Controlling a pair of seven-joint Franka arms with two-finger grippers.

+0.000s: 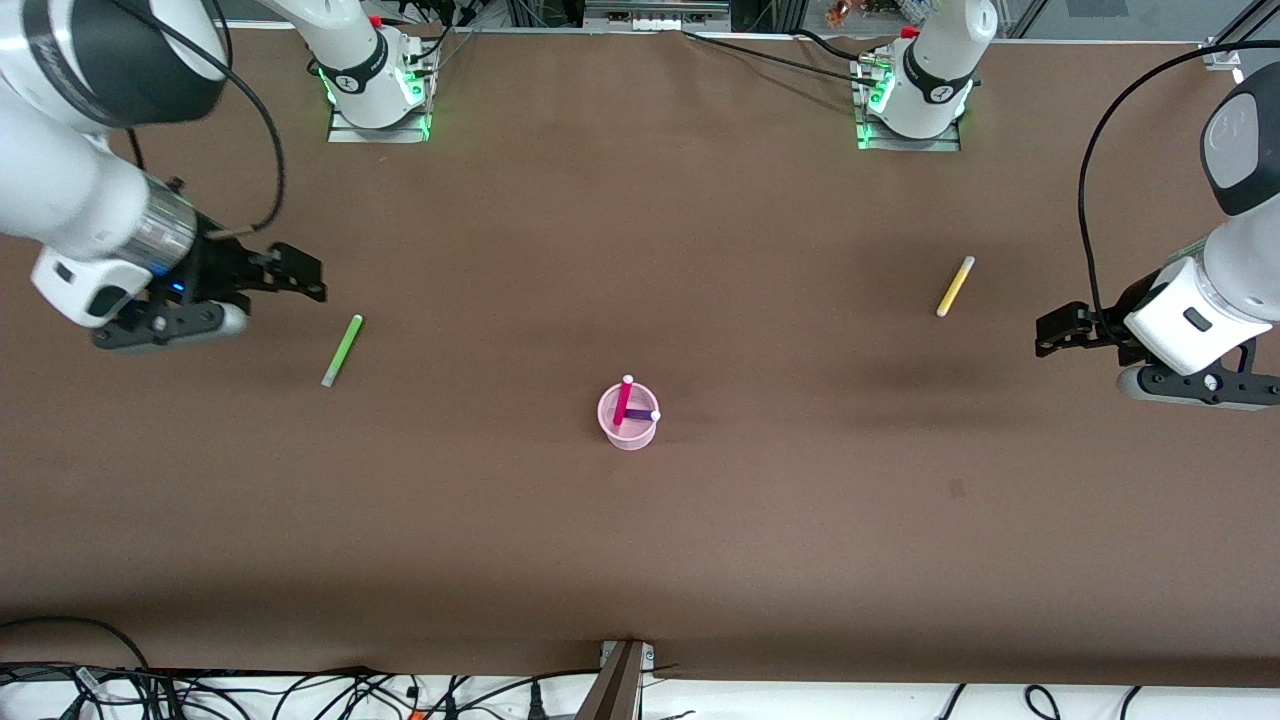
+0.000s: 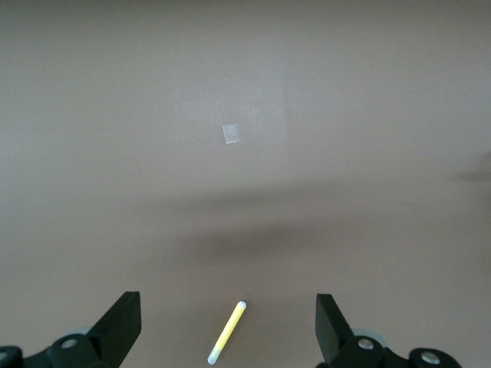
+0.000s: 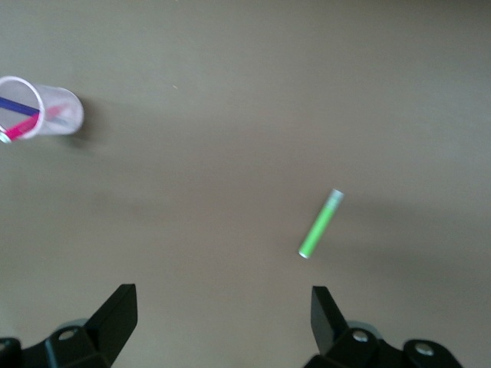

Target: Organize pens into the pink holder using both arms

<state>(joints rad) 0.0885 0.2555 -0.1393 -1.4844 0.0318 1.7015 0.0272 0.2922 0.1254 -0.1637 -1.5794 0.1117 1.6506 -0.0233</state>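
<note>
The pink holder [image 1: 628,420] stands mid-table with the magenta pen [image 1: 623,399] and the dark purple pen [image 1: 640,414] leaning inside it; it also shows in the right wrist view [image 3: 46,110]. The green pen [image 1: 342,350] lies flat toward the right arm's end and shows in the right wrist view [image 3: 320,223]. The yellow pen [image 1: 955,286] lies flat toward the left arm's end. My right gripper [image 1: 308,275] [image 3: 222,297] is open and empty over bare table beside the green pen. My left gripper [image 1: 1045,333] [image 2: 228,305] is open and empty, with the yellow pen [image 2: 227,332] between its fingers below.
The brown table [image 1: 640,560] spreads wide around the holder. A small pale patch [image 2: 231,133] marks the table surface. Loose cables [image 1: 200,690] and a post [image 1: 622,680] lie along the table edge nearest the front camera.
</note>
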